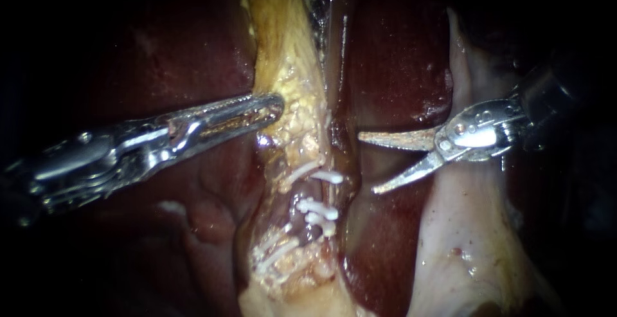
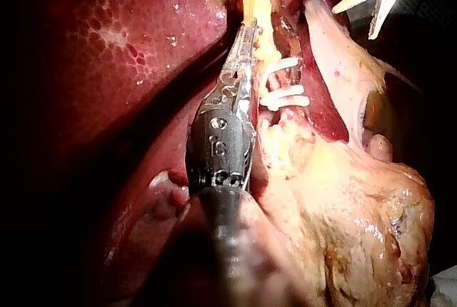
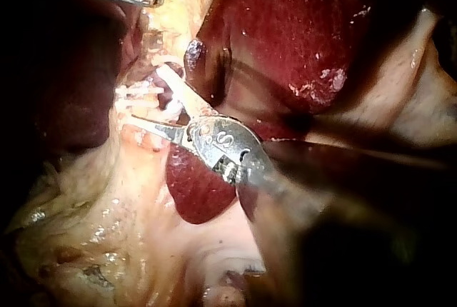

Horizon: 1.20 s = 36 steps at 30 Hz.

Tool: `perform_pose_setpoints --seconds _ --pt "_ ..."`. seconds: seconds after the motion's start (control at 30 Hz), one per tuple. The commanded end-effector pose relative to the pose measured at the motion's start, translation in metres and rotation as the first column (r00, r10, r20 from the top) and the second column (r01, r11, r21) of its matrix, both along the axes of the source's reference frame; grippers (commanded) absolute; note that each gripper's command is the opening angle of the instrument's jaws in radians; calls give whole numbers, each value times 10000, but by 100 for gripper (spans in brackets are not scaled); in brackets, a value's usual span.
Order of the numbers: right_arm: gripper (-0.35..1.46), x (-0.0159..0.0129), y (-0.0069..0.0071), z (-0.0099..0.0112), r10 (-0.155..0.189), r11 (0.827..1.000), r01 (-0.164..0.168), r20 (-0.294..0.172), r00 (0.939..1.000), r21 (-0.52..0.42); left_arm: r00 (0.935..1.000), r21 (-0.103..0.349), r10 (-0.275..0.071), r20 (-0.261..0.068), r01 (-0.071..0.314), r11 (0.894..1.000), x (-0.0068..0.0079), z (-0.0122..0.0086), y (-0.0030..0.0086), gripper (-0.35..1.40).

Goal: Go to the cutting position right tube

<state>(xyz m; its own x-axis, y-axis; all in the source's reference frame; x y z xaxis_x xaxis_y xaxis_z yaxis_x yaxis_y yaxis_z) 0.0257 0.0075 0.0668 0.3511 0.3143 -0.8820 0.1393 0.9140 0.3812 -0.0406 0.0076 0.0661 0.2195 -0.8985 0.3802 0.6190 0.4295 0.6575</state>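
Dark red liver [image 1: 398, 47] behind, my left instrument [image 1: 270, 106] jaws pressed together, tip against the yellow fatty strip [image 1: 289, 53], my right instrument [image 1: 366, 164] blades spread wide, gripping nothing, just beside the clipped tube [image 1: 330, 193], white clips [image 1: 328, 177] across it.
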Motion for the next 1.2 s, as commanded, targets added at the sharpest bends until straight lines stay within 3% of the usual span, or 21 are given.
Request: perform_pose_setpoints --seconds 0.03,0.2,0.33,0.5,0.67,0.87,1.03,1.2 --pt "143 0 0 0 0 10000 0 0 10000 4 10000 -4 11 9 -11 10000 0 0 0 -35" --pt "143 1 -10 4 -186 9998 186 -94 9998 13 10000 6 55 38 -55 10000 4 -4 -1 -35" --pt "143 9 -31 19 -492 9921 448 350 9982 1172 10000 28 70 25 -70 10000 18 -17 3 -35" --pt "142 23 -66 51 -1081 9571 764 997 9891 2796 9999 -77 -126 -96 125 9999 52 -44 11 -35" --pt "140 37 -83 78 -1360 9201 696 1477 9796 3854 9991 -220 -407 -91 405 9989 80 -68 20 -35" --pt "136 45 -90 95 -1516 8799 412 1975 9685 4734 9974 -301 -720 1 720 9970 98 -101 28 -35" --pt "135 53 -86 104 -1497 8582 167 2191 9641 5130 9963 -320 -853 75 855 9958 97 -119 26 -35" --pt "133 61 -81 110 -1447 8369 -78 2349 9612 5473 9961 -322 -877 59 878 9956 95 -121 24 -35"
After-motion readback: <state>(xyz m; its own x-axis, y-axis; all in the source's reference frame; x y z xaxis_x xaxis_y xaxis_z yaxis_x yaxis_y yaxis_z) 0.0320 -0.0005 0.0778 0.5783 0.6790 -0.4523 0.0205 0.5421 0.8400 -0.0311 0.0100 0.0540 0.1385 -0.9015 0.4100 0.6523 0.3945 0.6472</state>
